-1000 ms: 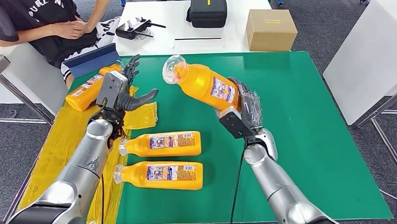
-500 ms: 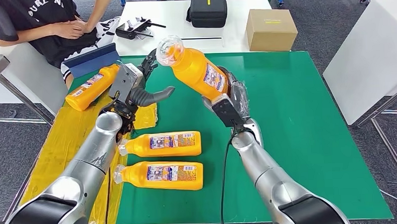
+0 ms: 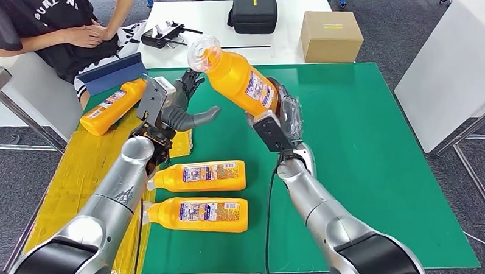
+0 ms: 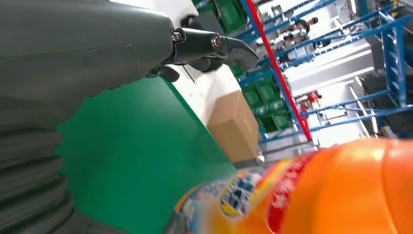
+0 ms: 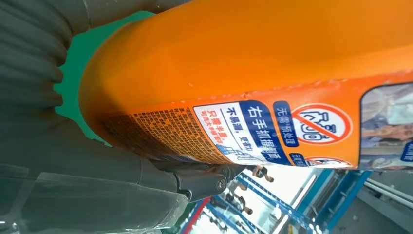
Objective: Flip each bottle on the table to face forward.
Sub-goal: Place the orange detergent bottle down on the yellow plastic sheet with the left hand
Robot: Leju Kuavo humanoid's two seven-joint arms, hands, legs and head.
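- Orange bottle (image 3: 241, 82) was held off the table in the right hand (image 3: 282, 120), the fingers wrapped round its lower body, its clear-wrapped cap end (image 3: 202, 53) tilted up and away toward the left hand; in the right wrist view the bottle's label (image 5: 272, 131) faced the camera with the thumb (image 5: 195, 183) pressed along its side.
- Left hand (image 3: 175, 106) was raised just beside that cap end, fingers spread and the thumb sticking out toward the bottle, holding nothing; in the left wrist view its dark fingers (image 4: 214, 44) were apart and the bottle's orange body was close by.
- Below both hands, nearer the robot, two more orange bottles (image 3: 199, 176) (image 3: 196, 213) lay flat on the green mat (image 3: 363, 169), parallel, caps toward the left arm.
- Beyond the left hand, a fourth orange bottle (image 3: 111, 106) lay on the yellow sheet (image 3: 71, 179).
- Farther off, a person (image 3: 53, 28) sat at the table's far corner, and a cardboard box (image 3: 330, 35) and black case (image 3: 254, 10) stood on a white table behind.
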